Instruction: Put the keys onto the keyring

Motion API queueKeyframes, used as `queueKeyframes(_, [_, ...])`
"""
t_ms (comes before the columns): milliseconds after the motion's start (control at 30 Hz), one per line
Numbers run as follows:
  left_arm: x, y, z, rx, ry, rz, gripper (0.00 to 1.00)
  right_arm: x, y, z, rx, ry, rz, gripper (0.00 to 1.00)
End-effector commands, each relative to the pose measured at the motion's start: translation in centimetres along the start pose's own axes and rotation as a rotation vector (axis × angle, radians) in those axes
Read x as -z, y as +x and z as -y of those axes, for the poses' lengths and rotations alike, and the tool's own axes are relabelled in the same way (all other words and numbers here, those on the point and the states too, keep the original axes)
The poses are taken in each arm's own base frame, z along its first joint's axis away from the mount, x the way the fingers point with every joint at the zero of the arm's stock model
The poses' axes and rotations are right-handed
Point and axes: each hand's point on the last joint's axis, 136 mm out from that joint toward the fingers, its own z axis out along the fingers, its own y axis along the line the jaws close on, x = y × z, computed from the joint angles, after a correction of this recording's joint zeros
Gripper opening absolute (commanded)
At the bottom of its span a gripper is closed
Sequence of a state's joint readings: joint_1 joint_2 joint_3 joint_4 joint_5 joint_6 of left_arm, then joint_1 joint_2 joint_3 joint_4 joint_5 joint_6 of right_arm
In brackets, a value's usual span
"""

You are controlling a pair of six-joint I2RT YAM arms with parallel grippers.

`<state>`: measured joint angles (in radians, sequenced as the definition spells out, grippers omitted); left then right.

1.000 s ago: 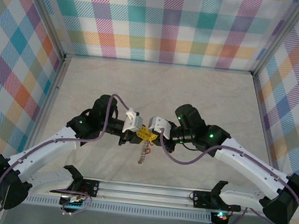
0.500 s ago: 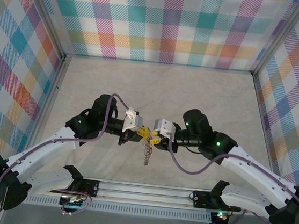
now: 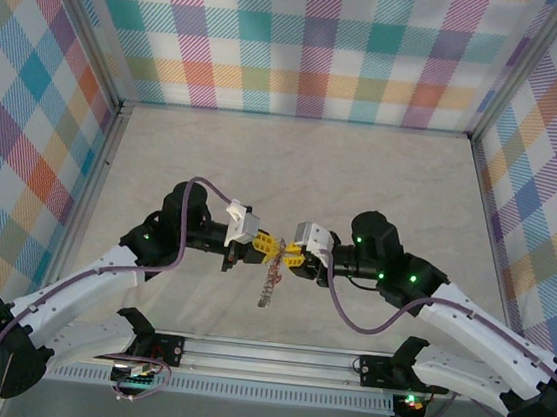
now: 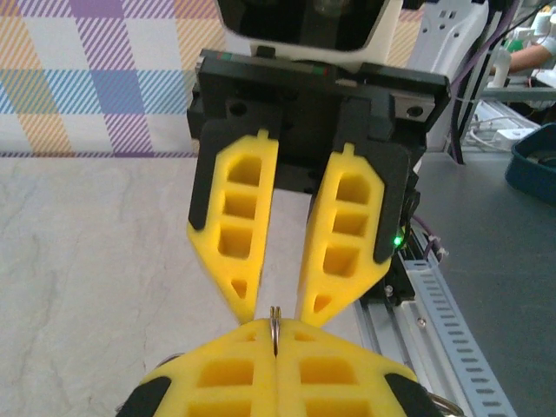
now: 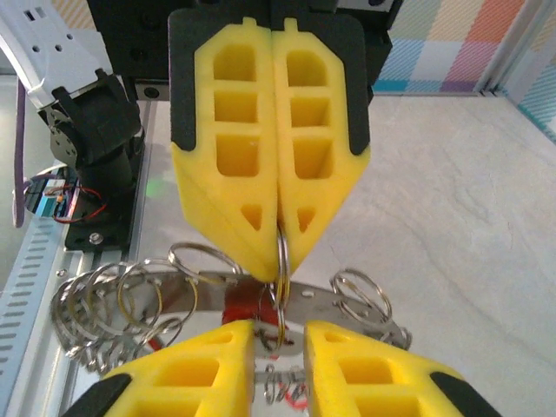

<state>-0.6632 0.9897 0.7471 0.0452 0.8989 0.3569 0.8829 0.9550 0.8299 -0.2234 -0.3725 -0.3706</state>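
Observation:
My left gripper is shut on the thin edge of a grey metal keyring, which stands upright between its yellow pads. From that ring hangs a metal strip carrying several smaller split rings. The red head of a key shows behind the ring. My right gripper faces the left one tip to tip and is open, its fingers on either side of the ring's lower part without pinching it. In the top view the left gripper and right gripper meet mid-table, the bunch dangling below.
The beige tabletop spreads out behind the grippers, closed in by checked walls. A metal rail with the arm bases runs along the near edge, in front of the hanging bunch.
Both grippers have risen slightly and the right one has opened a little. The right arm's elbow swung outward. The hanging bunch has swayed a little.

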Motion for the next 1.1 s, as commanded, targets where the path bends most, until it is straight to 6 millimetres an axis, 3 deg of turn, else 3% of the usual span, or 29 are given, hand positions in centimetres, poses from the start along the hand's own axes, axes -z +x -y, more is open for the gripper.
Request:
queueKeyframes(0, [-0.1, -1.8, 0.5, -0.039, 0.036, 0.066, 0.00, -0.8, -0.6, -0.2, -0.015, -0.041, 0.034, 0.16])
queueKeyframes(133, [-0.2, -1.9, 0.4, -0.019, 0.041, 0.076, 0.00, -1.5, -0.5, 0.2, -0.025, -0.045, 0.028, 0.02])
queueKeyframes(200, [-0.3, -2.0, 0.1, -0.011, 0.026, 0.098, 0.00, -1.9, -0.6, 0.2, -0.030, -0.058, 0.026, 0.00])
queueKeyframes(467, [-0.5, -1.6, -0.8, 0.014, -0.037, 0.115, 0.00, -2.1, -1.8, 0.8, -0.012, -0.037, 0.076, 0.19])
queueKeyframes(867, [-0.3, -1.9, -0.9, 0.029, -0.043, 0.100, 0.00, 0.6, -1.8, 1.8, 0.025, 0.115, 0.114, 0.24])
queueKeyframes(1000, [-0.4, -1.9, -0.9, 0.037, -0.034, 0.099, 0.00, 0.9, -1.4, 1.5, 0.021, 0.105, 0.102, 0.17])
queueKeyframes(1067, [-0.3, -2.0, -0.9, 0.036, -0.036, 0.102, 0.00, 0.9, -1.1, 1.4, 0.015, 0.102, 0.098, 0.18])
